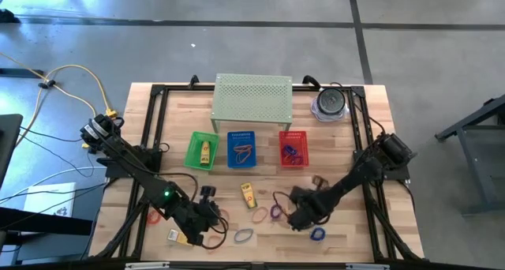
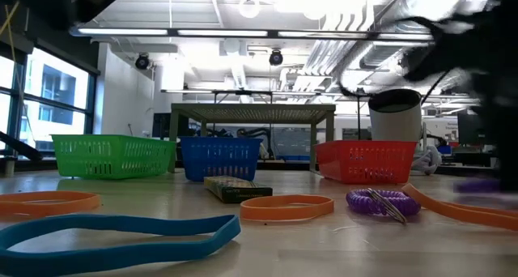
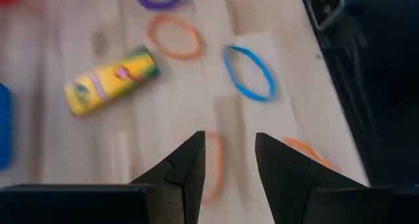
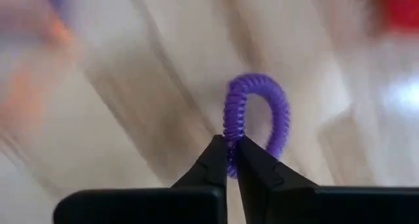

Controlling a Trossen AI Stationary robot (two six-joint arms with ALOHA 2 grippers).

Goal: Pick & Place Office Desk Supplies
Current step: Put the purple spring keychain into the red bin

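My right gripper (image 4: 230, 152), at five o'clock on the table (image 1: 339, 144), is clamped on a purple coil band (image 4: 256, 112); left gripper (image 3: 226, 165), at seven o'clock, stands apart.

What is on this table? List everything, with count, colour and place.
shelf: one, pale green, far edge
round object: one, grey and clear, right of shelf
baskets: three, green basket, blue basket, red basket, in a row before the shelf
packets: three, yellow; one mid-table, one in green basket, one near edge, left
loose bands: at least five; orange, purple, two blue, red; near half
left gripper: one, dark, open, near left
right gripper: one, dark, shut on a purple coil band
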